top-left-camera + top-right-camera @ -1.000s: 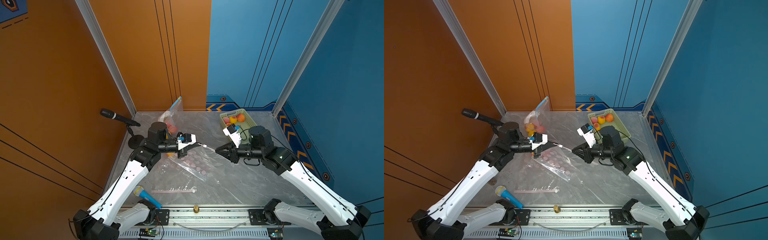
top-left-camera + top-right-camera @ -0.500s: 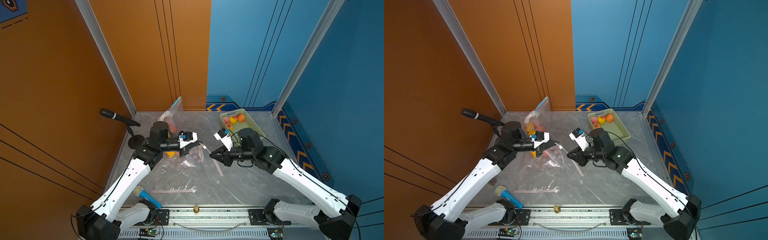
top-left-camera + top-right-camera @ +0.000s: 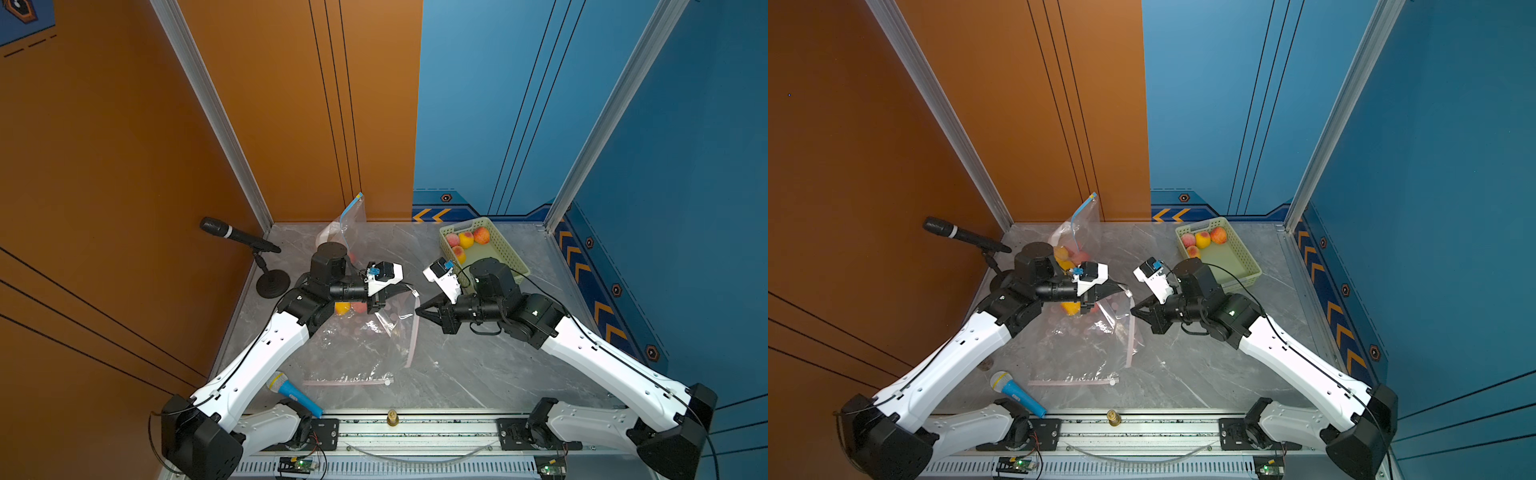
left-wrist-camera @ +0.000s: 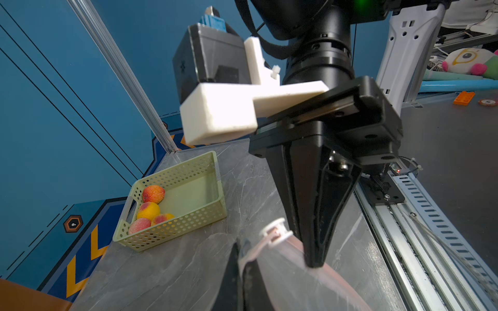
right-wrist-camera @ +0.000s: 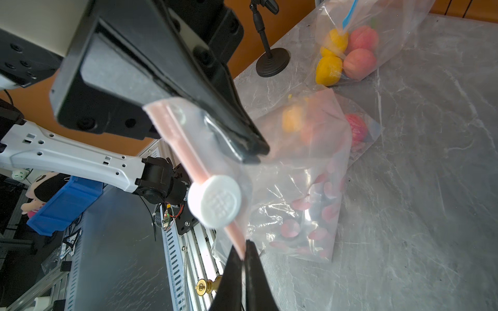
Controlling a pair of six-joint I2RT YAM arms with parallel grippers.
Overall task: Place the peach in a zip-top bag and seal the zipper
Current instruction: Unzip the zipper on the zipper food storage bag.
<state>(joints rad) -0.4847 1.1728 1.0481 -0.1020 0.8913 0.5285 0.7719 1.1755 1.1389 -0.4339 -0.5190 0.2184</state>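
Note:
A clear zip-top bag with a pink zipper hangs crumpled between both arms, its lower part on the table. An orange peach and a red one show through it beside the left arm; the right wrist view shows a peach inside. My left gripper is shut on the bag's top edge beside the white slider. My right gripper is shut on the pink zipper strip just past the slider, close to the left gripper.
A pale green basket with several peaches stands at the back right. A second bag with a blue zipper and fruit leans at the back. A black microphone stand, a blue toy microphone and another flat bag lie nearby.
My right gripper moved left toward the left gripper and closed tighter on the zipper strip. The bag, stretched between the grippers before, now hangs slack and crumpled.

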